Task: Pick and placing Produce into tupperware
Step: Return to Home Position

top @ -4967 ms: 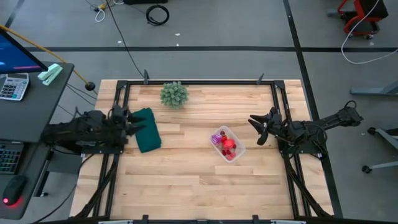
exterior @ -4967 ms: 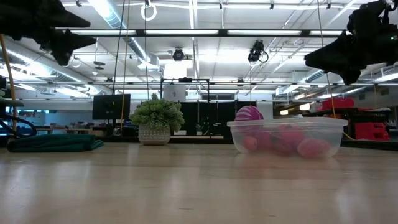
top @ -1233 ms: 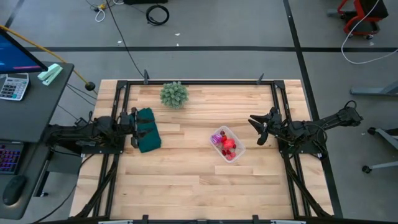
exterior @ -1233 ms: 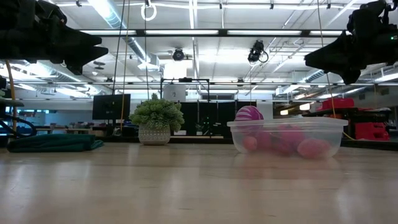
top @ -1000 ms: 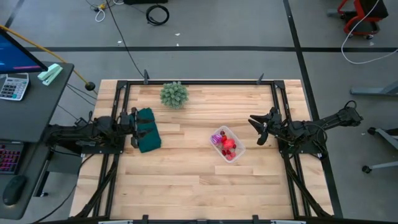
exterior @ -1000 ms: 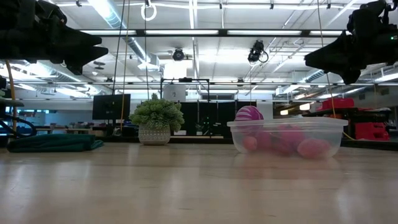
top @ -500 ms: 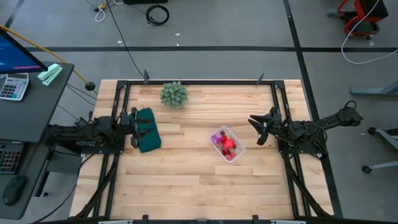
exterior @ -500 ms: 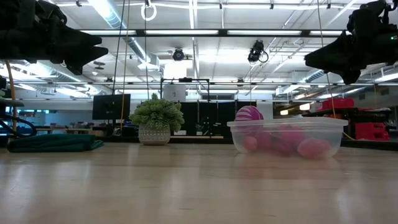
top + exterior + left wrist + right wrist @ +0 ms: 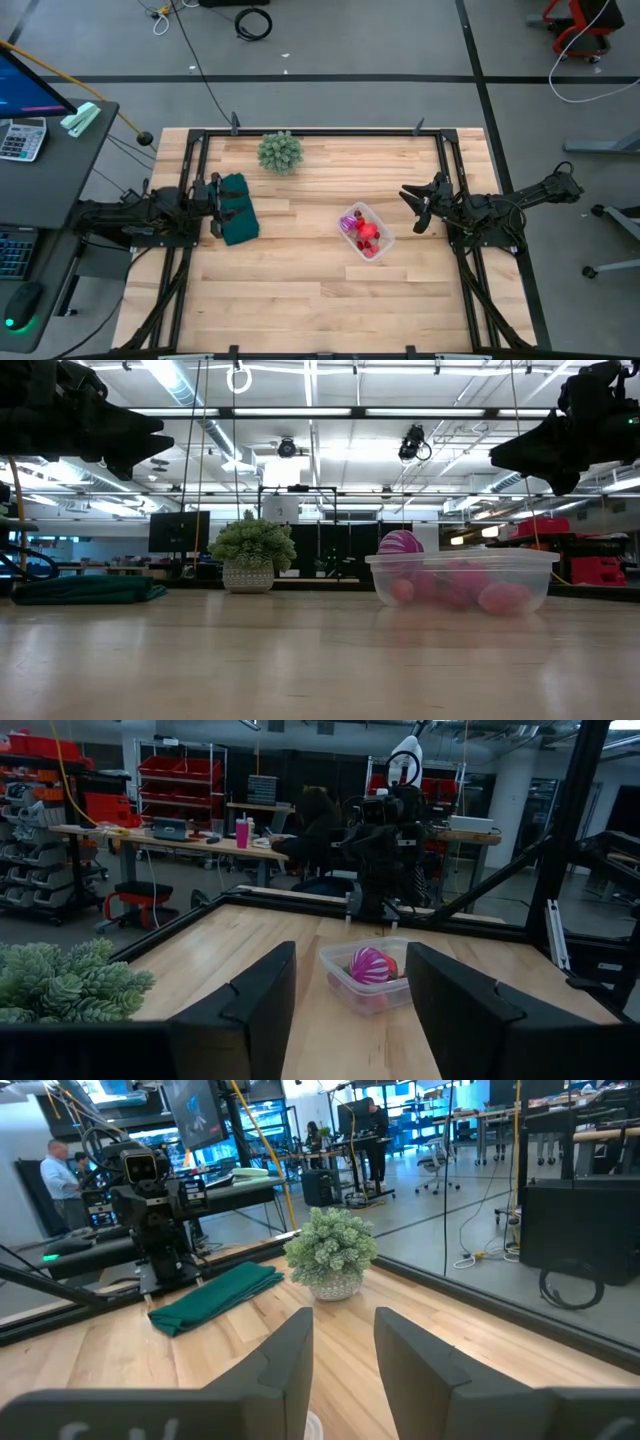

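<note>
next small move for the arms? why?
Likely none beyond parking: I'd hold both arms where they are and end the run. The toy fruit sits inside the clear tub, no loose piece shows on the table, and both grippers are open and empty, the left gripper at the left edge by the green cloth, the right gripper at the right edge apart from the tub.

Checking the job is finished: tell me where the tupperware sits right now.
In the high view the tupperware sits right of the table's centre, holding the produce, close to the right tool and well apart from the green cloth.
</note>
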Motion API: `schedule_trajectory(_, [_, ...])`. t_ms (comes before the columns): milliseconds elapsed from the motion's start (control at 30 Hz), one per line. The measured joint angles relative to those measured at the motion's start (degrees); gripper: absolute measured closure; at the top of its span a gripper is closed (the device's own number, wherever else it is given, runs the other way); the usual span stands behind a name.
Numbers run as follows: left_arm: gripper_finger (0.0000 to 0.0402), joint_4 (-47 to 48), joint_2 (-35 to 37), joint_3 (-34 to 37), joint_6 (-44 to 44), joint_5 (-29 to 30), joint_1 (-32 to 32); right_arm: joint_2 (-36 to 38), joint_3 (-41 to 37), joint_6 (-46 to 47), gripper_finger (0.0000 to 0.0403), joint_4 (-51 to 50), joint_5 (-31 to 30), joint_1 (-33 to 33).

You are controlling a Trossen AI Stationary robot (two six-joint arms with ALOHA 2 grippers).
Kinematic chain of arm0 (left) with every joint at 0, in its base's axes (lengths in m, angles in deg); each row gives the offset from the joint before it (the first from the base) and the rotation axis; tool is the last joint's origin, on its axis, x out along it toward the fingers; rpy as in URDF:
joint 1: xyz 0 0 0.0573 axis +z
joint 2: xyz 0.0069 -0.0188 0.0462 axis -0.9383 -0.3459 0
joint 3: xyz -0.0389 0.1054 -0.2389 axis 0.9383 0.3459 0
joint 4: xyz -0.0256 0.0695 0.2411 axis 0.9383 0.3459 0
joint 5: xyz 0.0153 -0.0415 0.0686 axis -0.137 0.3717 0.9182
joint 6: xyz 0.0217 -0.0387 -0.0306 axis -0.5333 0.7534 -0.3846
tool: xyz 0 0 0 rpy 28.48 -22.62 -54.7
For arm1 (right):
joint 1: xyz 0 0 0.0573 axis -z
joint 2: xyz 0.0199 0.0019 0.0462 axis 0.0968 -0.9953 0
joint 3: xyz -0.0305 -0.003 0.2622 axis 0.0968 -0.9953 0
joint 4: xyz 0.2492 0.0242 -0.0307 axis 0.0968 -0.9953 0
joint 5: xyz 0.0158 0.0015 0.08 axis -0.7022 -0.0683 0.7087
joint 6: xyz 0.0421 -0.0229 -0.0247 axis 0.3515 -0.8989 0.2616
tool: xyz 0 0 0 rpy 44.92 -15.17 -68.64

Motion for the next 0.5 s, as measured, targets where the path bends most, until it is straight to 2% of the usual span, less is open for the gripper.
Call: schedule_trajectory(500, [0.0203, 0.00, 0.00, 0.01, -0.01, 0.00, 0.00, 0.00, 0.00, 0.00, 0.0286, 0.02, 0.00, -0.01])
